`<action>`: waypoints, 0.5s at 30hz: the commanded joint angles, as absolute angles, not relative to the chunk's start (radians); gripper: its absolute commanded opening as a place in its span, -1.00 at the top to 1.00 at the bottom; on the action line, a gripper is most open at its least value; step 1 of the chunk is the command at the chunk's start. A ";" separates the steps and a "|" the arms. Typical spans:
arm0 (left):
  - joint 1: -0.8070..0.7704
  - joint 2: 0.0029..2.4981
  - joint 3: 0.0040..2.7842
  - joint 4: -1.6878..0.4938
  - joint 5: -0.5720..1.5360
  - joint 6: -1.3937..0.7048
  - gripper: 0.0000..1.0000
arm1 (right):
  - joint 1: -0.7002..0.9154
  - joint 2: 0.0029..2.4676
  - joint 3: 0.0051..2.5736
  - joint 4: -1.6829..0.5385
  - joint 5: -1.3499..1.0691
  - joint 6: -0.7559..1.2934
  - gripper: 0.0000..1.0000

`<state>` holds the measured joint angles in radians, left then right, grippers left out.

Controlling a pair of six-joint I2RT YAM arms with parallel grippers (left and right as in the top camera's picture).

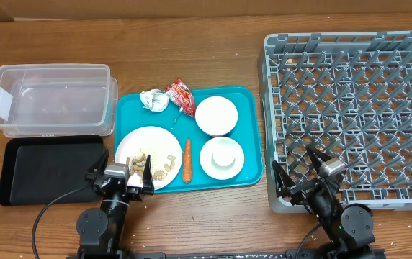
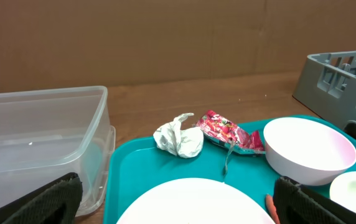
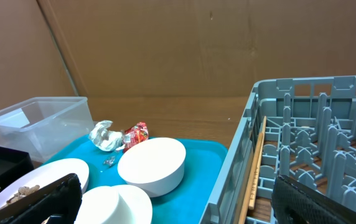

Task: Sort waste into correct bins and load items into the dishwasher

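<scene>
A white plate [image 1: 148, 155] with beige food scraps [image 1: 143, 162] lies on the teal tray [image 1: 253, 137], beside an orange carrot [image 1: 187, 160]. A crumpled tissue [image 1: 153, 99] and a red wrapper [image 1: 181, 96] sit at the tray's back. One bowl [image 1: 216, 116] is empty; the other bowl [image 1: 222, 167] holds a cup [image 1: 222, 155]. My left gripper [image 1: 119, 171] is open over the plate's near edge [image 2: 190, 202]. My right gripper [image 1: 297, 167] is open astride the front left rim of the grey dish rack [image 1: 357, 108]. A clear tub [image 1: 47, 97] and a black tray [image 1: 47, 169] stand left.
A thin wooden stick [image 3: 256, 168] lies inside the rack along its left wall. A brown cardboard wall backs the table in both wrist views. Bare wood runs between the tub and the rack behind the teal tray.
</scene>
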<state>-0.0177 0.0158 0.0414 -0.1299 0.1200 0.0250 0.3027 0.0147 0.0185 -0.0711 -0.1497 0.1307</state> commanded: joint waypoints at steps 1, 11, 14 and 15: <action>-0.014 0.006 0.033 -0.125 0.124 0.015 -1.00 | 0.306 0.003 0.008 -0.065 -0.151 0.131 -1.00; -0.014 0.006 0.033 -0.125 0.124 0.015 -1.00 | 0.306 0.003 0.008 -0.065 -0.151 0.131 -1.00; -0.014 0.006 0.033 -0.095 0.135 0.021 -1.00 | 0.306 0.003 0.008 -0.065 -0.152 0.131 -1.00; -0.014 0.006 0.032 -0.099 0.160 0.000 -1.00 | 0.306 0.003 0.008 -0.065 -0.152 0.131 -1.00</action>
<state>-0.0177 0.0158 0.0410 -0.1150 0.1204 0.0254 0.3027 0.0147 0.0185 -0.0711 -0.1497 0.1303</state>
